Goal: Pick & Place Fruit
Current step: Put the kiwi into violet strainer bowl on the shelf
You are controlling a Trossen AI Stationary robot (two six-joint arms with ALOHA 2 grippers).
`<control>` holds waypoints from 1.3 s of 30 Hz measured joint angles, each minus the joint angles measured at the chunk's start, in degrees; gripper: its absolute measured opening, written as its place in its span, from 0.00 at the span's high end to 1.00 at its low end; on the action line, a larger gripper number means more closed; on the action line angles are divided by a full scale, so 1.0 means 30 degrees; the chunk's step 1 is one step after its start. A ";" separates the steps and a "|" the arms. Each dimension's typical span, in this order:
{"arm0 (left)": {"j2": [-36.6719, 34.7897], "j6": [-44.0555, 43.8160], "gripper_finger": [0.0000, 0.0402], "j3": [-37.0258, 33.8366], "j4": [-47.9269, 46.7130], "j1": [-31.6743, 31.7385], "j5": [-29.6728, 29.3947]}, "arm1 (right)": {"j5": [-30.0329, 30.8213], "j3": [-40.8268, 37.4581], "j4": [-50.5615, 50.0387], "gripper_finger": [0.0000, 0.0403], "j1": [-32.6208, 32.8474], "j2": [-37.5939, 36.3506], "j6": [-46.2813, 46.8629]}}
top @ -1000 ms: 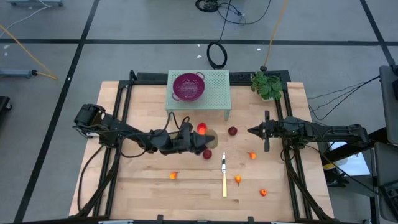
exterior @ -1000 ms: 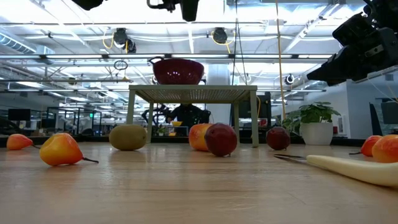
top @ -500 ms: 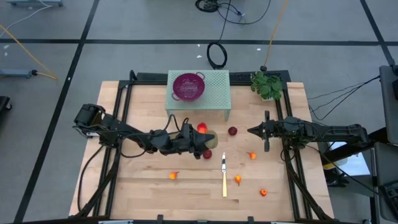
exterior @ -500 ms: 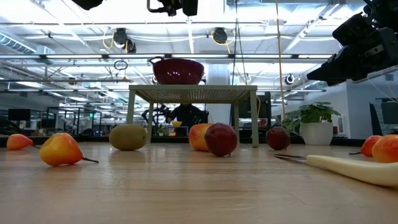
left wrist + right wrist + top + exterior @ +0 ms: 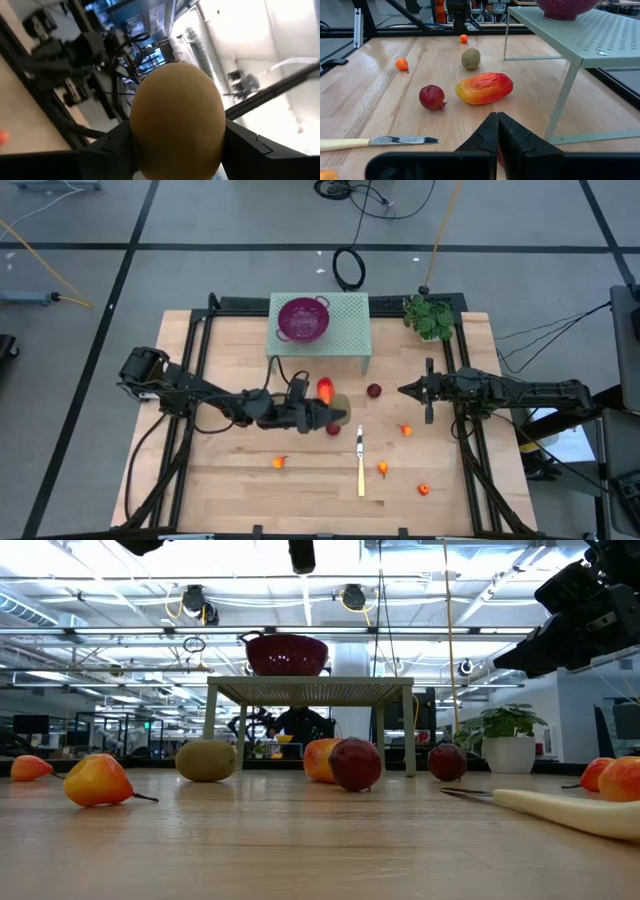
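The left end effector (image 5: 325, 414) holds a brown-green oval fruit (image 5: 177, 117) between its fingers, lifted above the table (image 5: 240, 490); over the last second it has turned and shifted slightly toward the front, so carrying is underway. The right end effector (image 5: 405, 391) waits pinched shut, empty.

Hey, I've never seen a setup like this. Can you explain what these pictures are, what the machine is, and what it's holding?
It is a robot with two dark arms at a wooden table. One camera looks straight down, one sits at table-top height, and one rides on each wrist. The left end effector is raised and grips a toy kiwi. The right end effector waits at the right, shut and empty. On the table lie a second kiwi, a toy mango, a dark red fruit, small orange pieces and a knife. A purple colander sits on a green stand.
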 joint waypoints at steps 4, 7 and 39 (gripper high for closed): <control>0.0000 0.2559 0.45 0.0000 -0.1135 0.0000 -0.0143 | -0.0002 -0.0004 0.0000 0.99 -0.0005 0.0001 0.0000; 0.0000 0.4001 0.45 0.0000 -0.1829 -0.0007 -0.0515 | -0.0002 -0.0004 0.0000 0.99 -0.0003 -0.0006 0.0000; -0.0022 0.6330 0.45 1.1061 -3.3874 0.0036 -0.2658 | -0.0002 0.0004 0.0000 0.99 0.0003 -0.0006 0.0000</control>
